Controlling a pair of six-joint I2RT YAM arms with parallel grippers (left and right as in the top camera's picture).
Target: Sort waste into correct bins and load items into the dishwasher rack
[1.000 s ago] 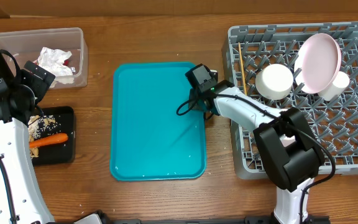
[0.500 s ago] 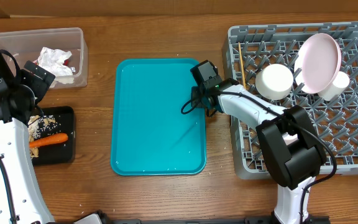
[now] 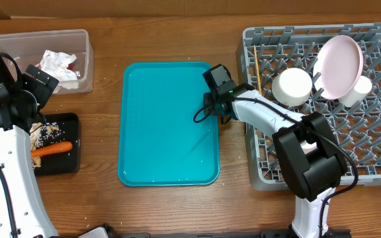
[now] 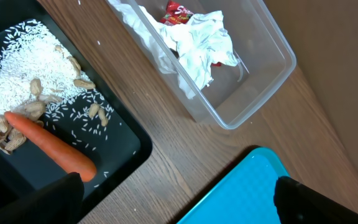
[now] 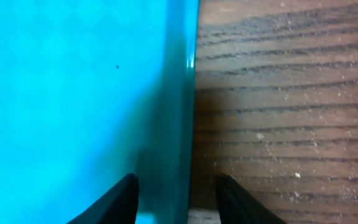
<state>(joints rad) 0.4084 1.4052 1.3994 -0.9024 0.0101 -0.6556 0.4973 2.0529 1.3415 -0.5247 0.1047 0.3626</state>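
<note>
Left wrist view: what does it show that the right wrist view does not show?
Only left wrist: the black tray with carrot and rice, the clear tub with napkins and a red wrapper. Only right wrist: the right fingers, apart, with the rim of the teal tray between them. Both: the teal tray and the wooden table.

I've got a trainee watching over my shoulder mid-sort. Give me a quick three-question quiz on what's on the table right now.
1. True or false: the carrot lies in the black tray alongside rice.
2. Which waste sits in the clear tub?
3. The right end effector straddles the edge of which? A) black tray B) clear tub C) teal tray

Key: 1 true. 2 crumpled napkins and a red wrapper. 3 C.
</note>
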